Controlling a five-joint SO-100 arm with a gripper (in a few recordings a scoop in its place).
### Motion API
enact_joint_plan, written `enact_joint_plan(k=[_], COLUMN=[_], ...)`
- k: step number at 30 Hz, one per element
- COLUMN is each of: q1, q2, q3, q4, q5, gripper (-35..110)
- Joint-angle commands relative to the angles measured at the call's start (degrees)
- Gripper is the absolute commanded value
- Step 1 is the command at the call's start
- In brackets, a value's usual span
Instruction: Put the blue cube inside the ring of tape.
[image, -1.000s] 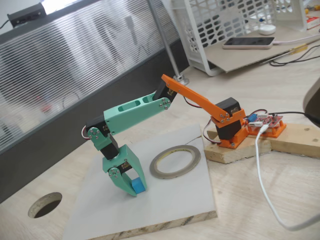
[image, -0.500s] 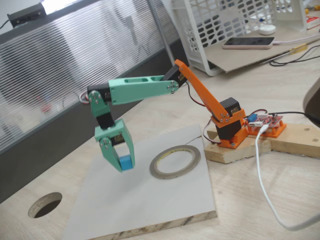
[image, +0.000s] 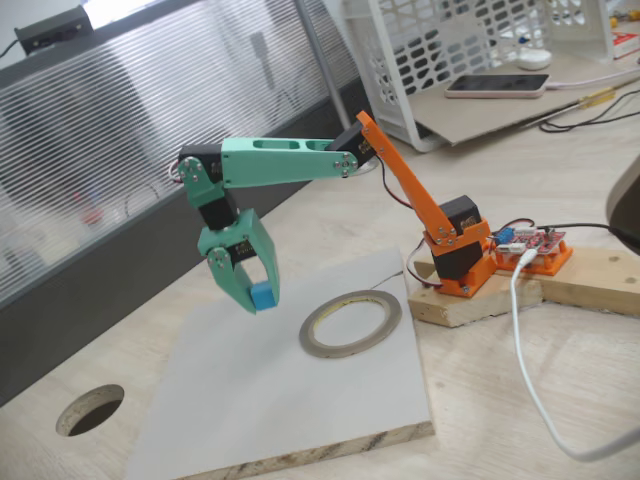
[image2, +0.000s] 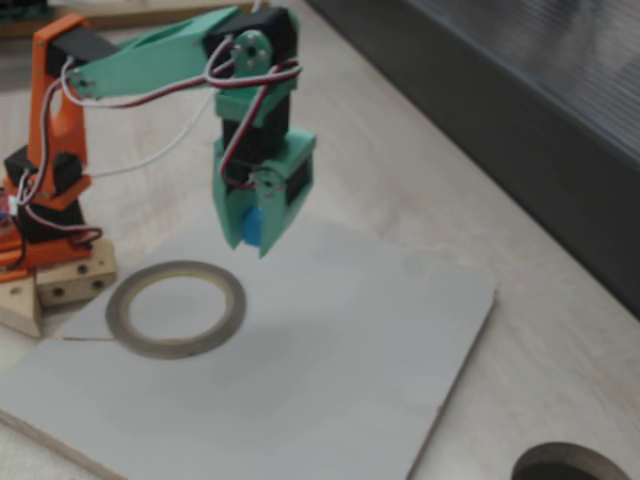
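Clamped between the green gripper's (image: 258, 296) fingers, the blue cube (image: 263, 295) is held aloft over the grey board (image: 300, 410), just left of the ring of tape (image: 350, 323) in the first fixed view and above and to the right of it in the second. Carrying is judged under way; a sideways shift over the opening, then lowering and release, is called for.

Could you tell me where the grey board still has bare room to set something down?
The board is bare from the tape ring to its near edge. The ring's opening is free too. It's clear where the gripper holds the cube.
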Motion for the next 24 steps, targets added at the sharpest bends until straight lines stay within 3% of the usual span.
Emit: enact_joint_plan(k=[1,8,18,24], q1=[3.3,7.2,22.9,23.2], q2=[3.1,3.1,2.3,2.2], q3=[0.4,0.4,0.4,0.4], q4=[1.6,1.6,1.5,1.5], q5=[0.2,0.4,0.4,0.4], gripper=[11,11,11,12])
